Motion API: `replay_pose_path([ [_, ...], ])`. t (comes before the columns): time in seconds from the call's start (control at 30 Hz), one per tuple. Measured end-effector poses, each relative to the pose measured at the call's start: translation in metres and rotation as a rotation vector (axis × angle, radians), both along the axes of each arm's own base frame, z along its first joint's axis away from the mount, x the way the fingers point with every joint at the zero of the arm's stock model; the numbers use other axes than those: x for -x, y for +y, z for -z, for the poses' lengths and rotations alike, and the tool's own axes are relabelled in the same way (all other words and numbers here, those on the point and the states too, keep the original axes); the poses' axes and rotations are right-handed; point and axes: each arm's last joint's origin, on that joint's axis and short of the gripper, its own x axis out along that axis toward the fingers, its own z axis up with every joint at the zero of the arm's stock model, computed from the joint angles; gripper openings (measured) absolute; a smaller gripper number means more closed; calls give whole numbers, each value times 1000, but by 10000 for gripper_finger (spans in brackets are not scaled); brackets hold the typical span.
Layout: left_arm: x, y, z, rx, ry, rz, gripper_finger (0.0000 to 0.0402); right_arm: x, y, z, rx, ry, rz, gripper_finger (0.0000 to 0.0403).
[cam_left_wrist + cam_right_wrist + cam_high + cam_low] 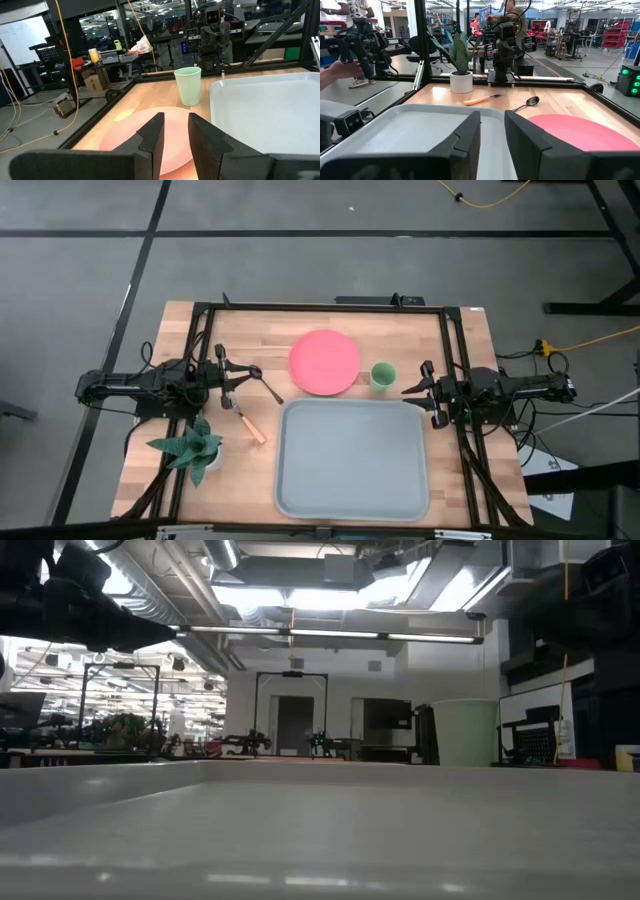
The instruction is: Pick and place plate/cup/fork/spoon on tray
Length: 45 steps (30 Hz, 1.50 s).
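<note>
Plate (pixel 324 362) lies flat on the bare wood just off the tray's (pixel 352 498) 12 o'clock rim, near its 11 o'clock corner. It looks rigid, light and smooth, likely plastic. Flat on the board it offers only a thin edge; judged best taken by pinching the rim, and it may slide before the fingers bite.

Cup (pixel 383 375) stands upright at the plate's 3 o'clock, just beside it. Light, thin-walled, easy to tip; a pinch across the wall or over the lip should serve.

Spoon (pixel 265 385) and fork (pixel 245 422) lie at the plate's 8 o'clock, slim and low on the wood. Both judged slippery; take mid-handle.

Tray holds 0 of 4 items.

Left gripper (pixel 224 376) hovers at the spoon's 9 o'clock, fingers slightly parted, holding nothing. Right gripper (pixel 420 391) waits at the tray's 1 o'clock corner, fingers slightly parted, empty.

Potted plant (pixel 190 448) stands at the fork's 8 o'clock, clear of the work.
</note>
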Motion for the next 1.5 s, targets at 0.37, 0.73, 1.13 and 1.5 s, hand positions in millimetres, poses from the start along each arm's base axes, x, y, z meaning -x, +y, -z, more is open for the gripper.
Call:
replay_pose_path([
  [0.37, 1, 0, -11, 78, -138, 19, 80, 0, 0, -1, -2, -13, 0, 94],
  [0.73, 3, 0, -20, 105, -239, 20, 80, 4, 2, -23, -18, -244, -89, 94],
  [1.13, 3, 0, -21, 155, -261, 26, 80, 12, -3, -111, 94, -372, 77, 94],
  [1.5, 3, 0, -21, 152, -257, 25, 80, -55, -18, -143, 89, 584, 566, 94],
])
